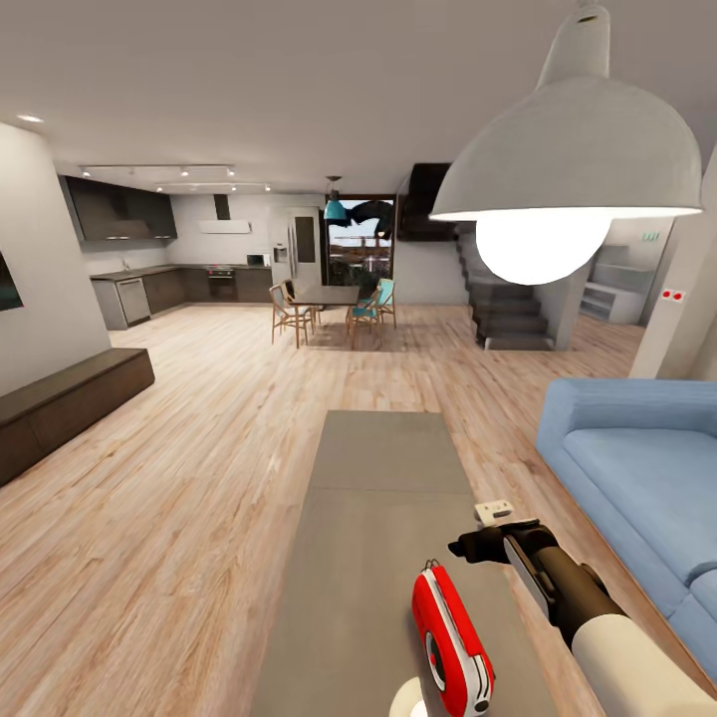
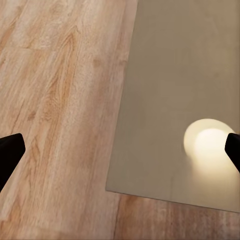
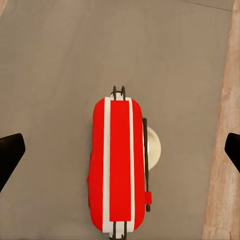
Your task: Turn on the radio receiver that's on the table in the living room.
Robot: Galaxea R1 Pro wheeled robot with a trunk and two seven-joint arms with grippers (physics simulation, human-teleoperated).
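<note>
The red radio receiver (image 1: 453, 642) stands on the near part of the long grey table (image 1: 388, 478), its red front with the round dial turned left. My right gripper (image 1: 466, 546) hovers just above and behind the radio, to its right. In the right wrist view the radio (image 3: 119, 165) shows from above as a red top with white stripes and a thin handle. It lies between the two dark fingertips (image 3: 10, 156) of the right gripper (image 3: 120, 152), which is open and apart from it. My left gripper (image 2: 120, 150) is open over the table's corner (image 2: 175, 100) and the plank floor.
A blue sofa (image 1: 637, 478) runs along the table's right side. A white dome pendant lamp (image 1: 568, 164) hangs close above. A dark long bench (image 1: 65, 403) stands at the left wall. Dining table with chairs (image 1: 329, 304), kitchen and stairs lie far back. A pale light patch (image 2: 207, 145) glows on the tabletop.
</note>
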